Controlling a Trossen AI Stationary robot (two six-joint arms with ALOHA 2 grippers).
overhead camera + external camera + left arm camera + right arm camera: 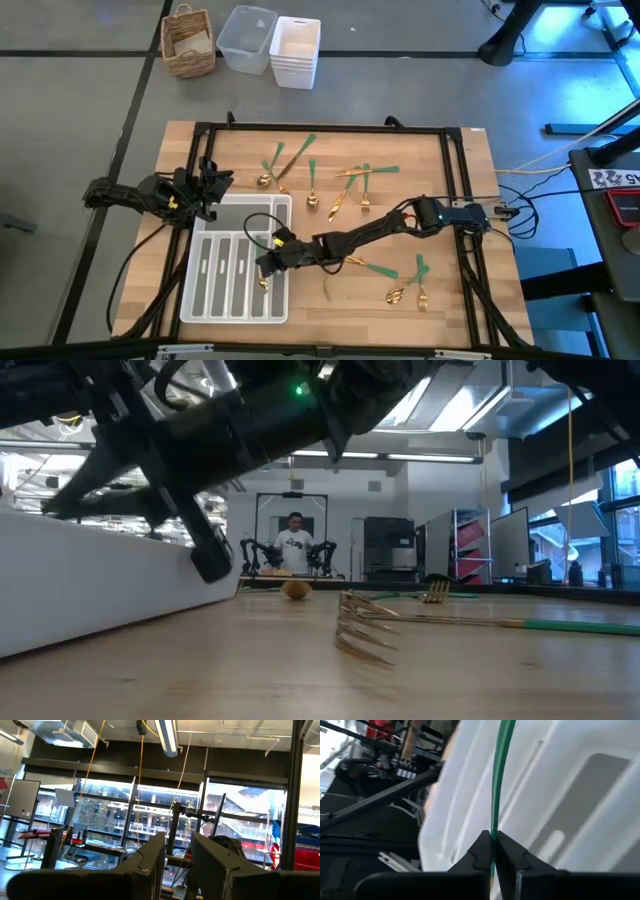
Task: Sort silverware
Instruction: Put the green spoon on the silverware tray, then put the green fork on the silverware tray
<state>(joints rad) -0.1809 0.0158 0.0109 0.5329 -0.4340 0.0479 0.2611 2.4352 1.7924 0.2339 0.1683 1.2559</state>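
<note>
My right gripper (pixel 268 258) reaches left across the table (pixel 450 300), over the right side of the white tray (pixel 200 305). Its fingers (pixel 480 851) pinch the slim green handle of one utensil (pixel 501 775). My left gripper (pixel 215 180) waits at the tray's far left corner, fingers (pixel 150 862) parted around nothing. More silverware (pixel 335 185) lies scattered on the wood right of the tray, far and near

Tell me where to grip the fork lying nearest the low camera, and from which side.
Grip the fork on its slim green handle, coming straight down from above. It lies on its side edge on the wooden table, tines stacked one above another; the handle is straight and narrow, probably the easiest part for two fingers to close across.
</note>
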